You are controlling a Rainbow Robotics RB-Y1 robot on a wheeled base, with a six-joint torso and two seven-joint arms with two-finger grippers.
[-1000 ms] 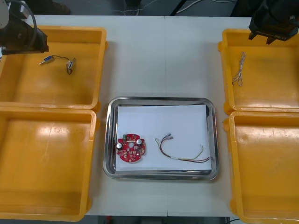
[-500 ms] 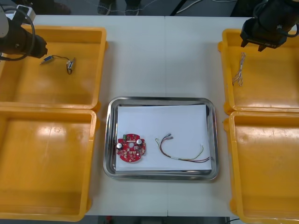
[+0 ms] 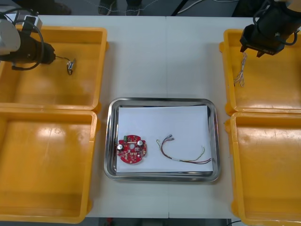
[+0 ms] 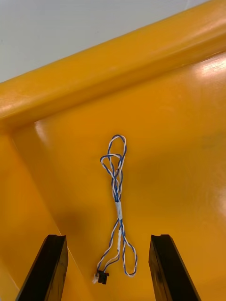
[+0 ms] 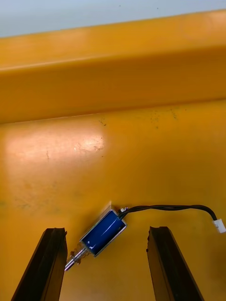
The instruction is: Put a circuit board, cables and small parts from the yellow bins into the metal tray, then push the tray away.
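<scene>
Left gripper (image 5: 107,230): my fingers (image 5: 49,263) apart, small metal part (image 5: 101,233) between (bin wall (image 5: 113,80) beyond).
Right gripper (image 4: 108,237): apart too, cable (image 4: 117,202) between, open floor around.

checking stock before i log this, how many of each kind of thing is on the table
yellow bins: 4
metal tray: 1
round red circuit board: 1, in the tray
cables: 2, red and yellow cable in the tray, blue and white cable in the far right bin
small metal parts on black leads: 2, in the far left bin
total: 10

No writing can be read anywhere, the red circuit board (image 3: 132,150) included.
</scene>
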